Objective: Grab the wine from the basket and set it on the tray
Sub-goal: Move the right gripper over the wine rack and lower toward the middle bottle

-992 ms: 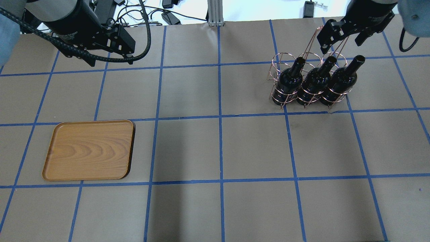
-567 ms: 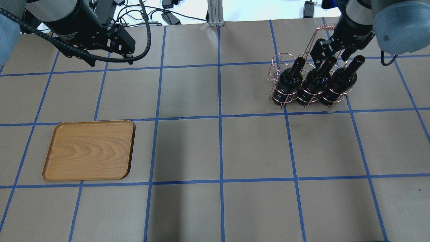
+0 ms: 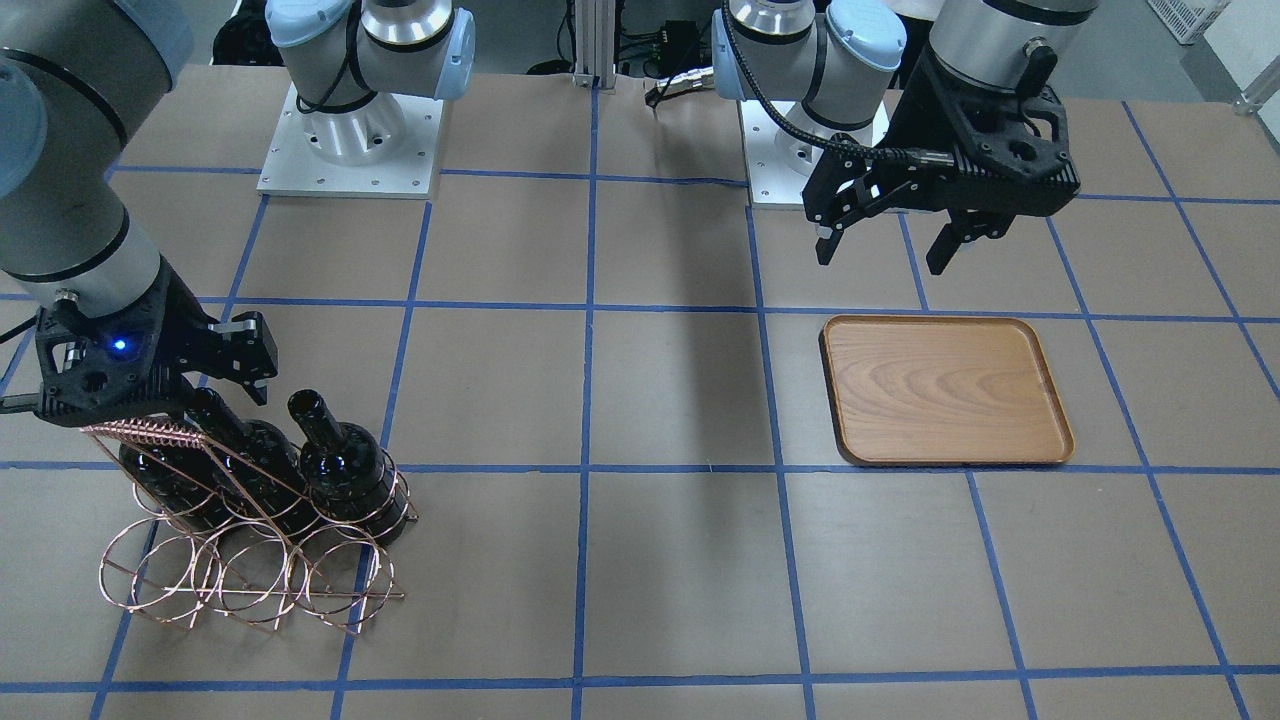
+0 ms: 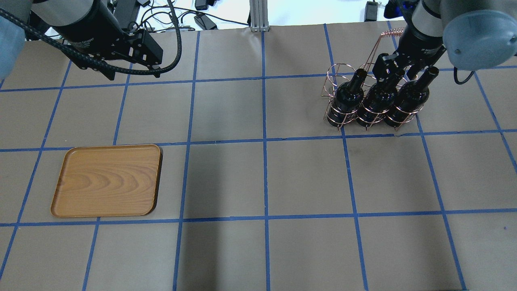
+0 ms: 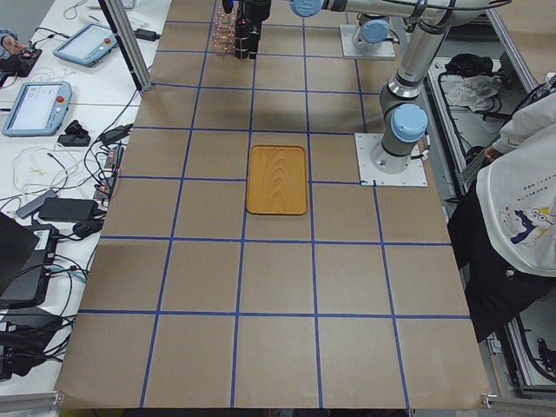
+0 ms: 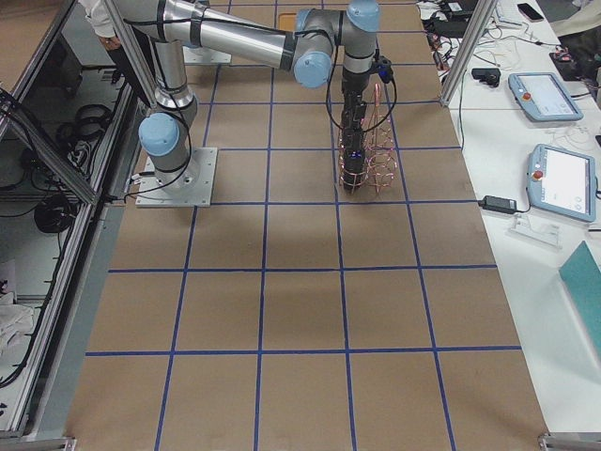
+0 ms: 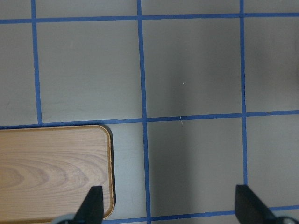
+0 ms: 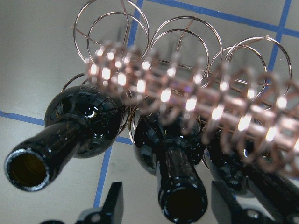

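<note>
No lettering can be read at the table: the white print on the left arm's black wrist (image 4: 83,40), beyond the tray (image 4: 107,180), and the motif on an operator's white shirt (image 5: 527,217) are too small to make out.

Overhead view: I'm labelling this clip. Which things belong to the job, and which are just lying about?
Job: three wine bottles, the middle one straddled by the open right gripper; basket; tray.
Lying about: cables; teach pendants.
</note>
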